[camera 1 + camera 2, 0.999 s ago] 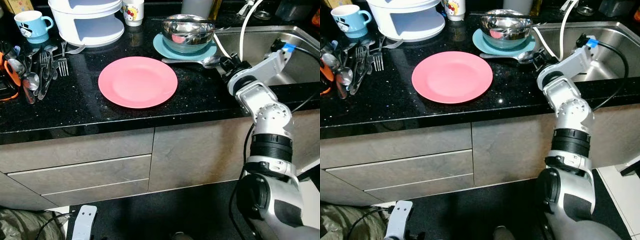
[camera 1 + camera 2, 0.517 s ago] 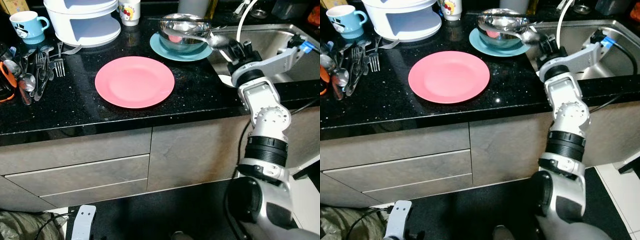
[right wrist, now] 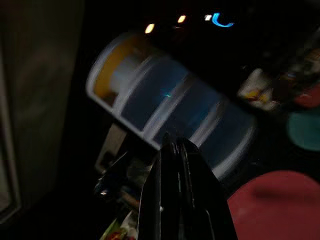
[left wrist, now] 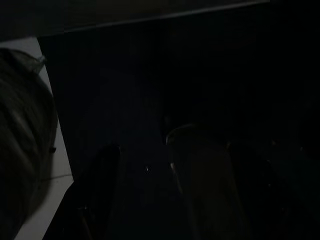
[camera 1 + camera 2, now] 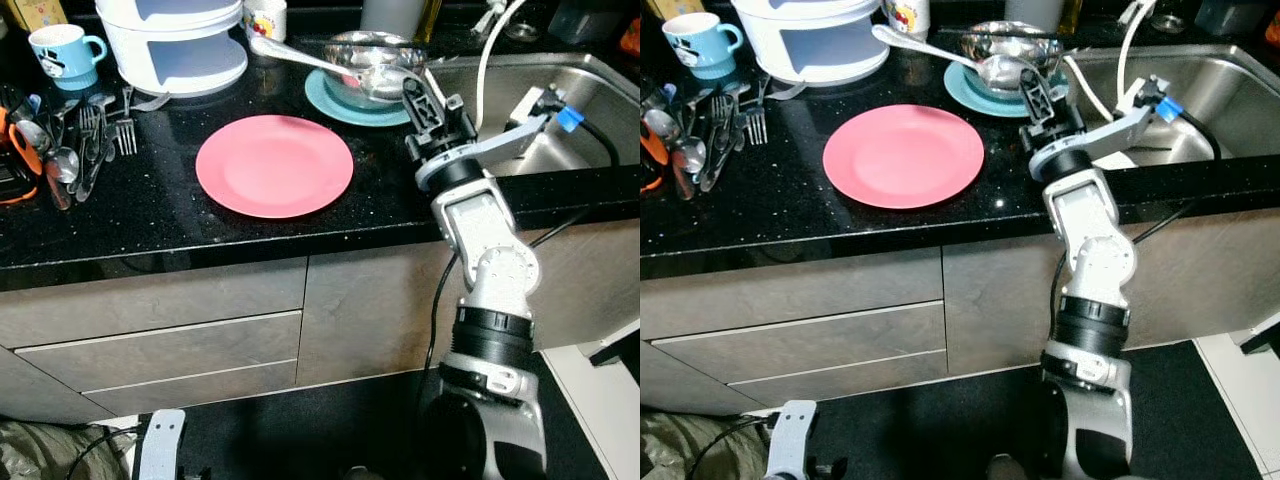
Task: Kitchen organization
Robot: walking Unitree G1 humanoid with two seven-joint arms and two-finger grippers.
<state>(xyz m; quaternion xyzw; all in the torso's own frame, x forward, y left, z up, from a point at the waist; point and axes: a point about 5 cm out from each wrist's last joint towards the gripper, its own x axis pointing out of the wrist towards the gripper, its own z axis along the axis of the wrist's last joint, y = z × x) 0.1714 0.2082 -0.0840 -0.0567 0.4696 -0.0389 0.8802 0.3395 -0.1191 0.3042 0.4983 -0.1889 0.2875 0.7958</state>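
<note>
The right tool (image 5: 425,100) was clenched on the bowl end of a long shiny steel ladle (image 5: 330,62), raised above the black bench (image 5: 150,215) beside the pink round plate (image 5: 274,164). Stiff, slippery and fairly light, its long handle would lever; gripping nearer the middle seemed steadier.

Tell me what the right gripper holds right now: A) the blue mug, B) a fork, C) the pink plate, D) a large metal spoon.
D: the right gripper is shut on the spoon, which it holds up over the counter. The pink plate lies flat on the counter, and the mug stands at the back left.
</note>
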